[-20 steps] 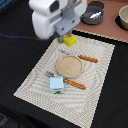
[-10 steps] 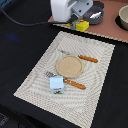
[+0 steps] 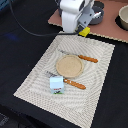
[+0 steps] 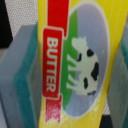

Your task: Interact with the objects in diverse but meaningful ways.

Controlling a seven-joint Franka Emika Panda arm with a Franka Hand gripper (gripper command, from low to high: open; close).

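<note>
My gripper point(image 3: 82, 29) hangs over the far edge of the striped placemat point(image 3: 35, 75), shut on a yellow rectangular box point(image 3: 85, 32). In the wrist view the box point(image 4: 75, 60) fills the picture, printed "BUTTER" with a cow, and is clamped between grey-and-teal finger pads point(image 4: 20, 70). A pale blue carton point(image 3: 57, 85) stands on the mat's near part. A dark grey pan point(image 3: 98, 12) sits behind the gripper, partly hidden by the arm.
A round wooden plate point(image 3: 68, 65) lies mid-mat with an orange-handled utensil on each side point(image 3: 88, 59) point(image 3: 75, 83). A brown board point(image 3: 111, 26) lies at the back, with a bowl point(image 3: 123, 17) at the exterior view's right. A cable point(image 3: 25, 25) crosses the black table.
The gripper has carried the yellow box sideways along the far edge of the mat. Everything on the mat stayed put.
</note>
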